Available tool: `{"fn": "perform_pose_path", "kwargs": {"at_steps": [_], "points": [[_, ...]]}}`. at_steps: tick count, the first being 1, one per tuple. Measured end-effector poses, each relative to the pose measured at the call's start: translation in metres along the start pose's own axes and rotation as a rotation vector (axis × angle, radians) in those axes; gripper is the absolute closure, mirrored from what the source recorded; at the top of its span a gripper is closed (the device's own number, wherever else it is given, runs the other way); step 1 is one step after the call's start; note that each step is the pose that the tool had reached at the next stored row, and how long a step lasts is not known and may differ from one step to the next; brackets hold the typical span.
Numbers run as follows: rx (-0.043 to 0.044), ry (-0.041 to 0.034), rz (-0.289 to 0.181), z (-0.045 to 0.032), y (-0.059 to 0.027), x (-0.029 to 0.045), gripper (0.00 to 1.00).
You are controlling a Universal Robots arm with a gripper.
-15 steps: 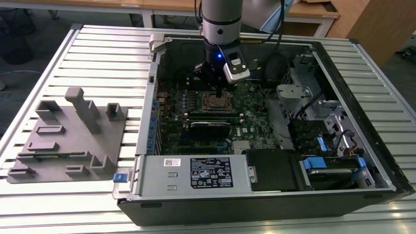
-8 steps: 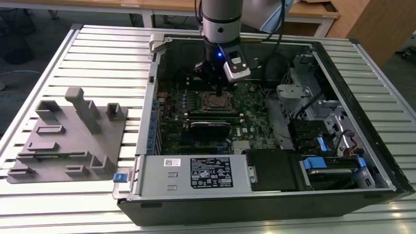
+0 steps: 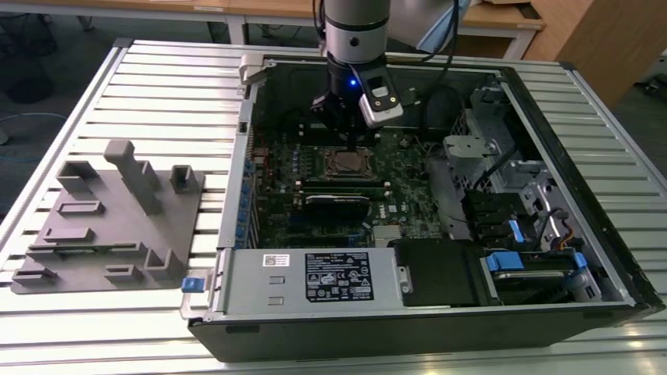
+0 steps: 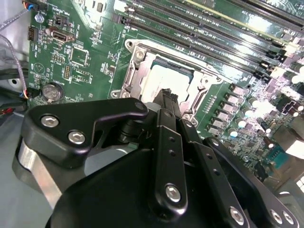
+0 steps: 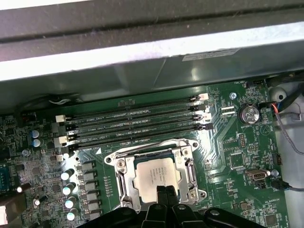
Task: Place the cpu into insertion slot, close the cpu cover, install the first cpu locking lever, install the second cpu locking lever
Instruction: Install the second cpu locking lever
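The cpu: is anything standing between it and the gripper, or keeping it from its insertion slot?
Nothing visible does. In both wrist views the cpu already lies inside the insertion slot, with the cpu cover framing it. The gripper hangs directly over the chip's near edge, with no cable or part in between.

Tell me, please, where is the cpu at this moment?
The cpu sits in the insertion slot on the green board, beside the long memory slots, with the gripper just over its edge in both wrist views.
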State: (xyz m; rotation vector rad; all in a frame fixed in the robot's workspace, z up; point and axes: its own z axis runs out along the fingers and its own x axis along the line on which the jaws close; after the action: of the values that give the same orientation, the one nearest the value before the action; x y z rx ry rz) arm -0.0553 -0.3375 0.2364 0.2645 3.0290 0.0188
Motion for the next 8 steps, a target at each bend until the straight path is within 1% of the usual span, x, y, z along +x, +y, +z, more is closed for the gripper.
{"fn": "perform_pose_path", "kwargs": {"at_steps": [1,2,3,5,6,8], "points": [[0.0001,0.0002,0.000,0.0000,0.0000,0.0000,0.90],[0.0009,0.0040,0.000,0.0000,0.0000,-0.0001,0.90],[0.0026,0.0132,0.000,0.0000,0.0000,-0.0001,0.90],[0.0066,0.0358,0.000,0.0004,0.0000,-0.0002,0.90],[0.0071,0.0384,0.000,0.0003,0.0000,-0.0001,0.90],[0.0074,0.0392,0.000,0.0003,0.0000,-0.0001,0.90]]}}
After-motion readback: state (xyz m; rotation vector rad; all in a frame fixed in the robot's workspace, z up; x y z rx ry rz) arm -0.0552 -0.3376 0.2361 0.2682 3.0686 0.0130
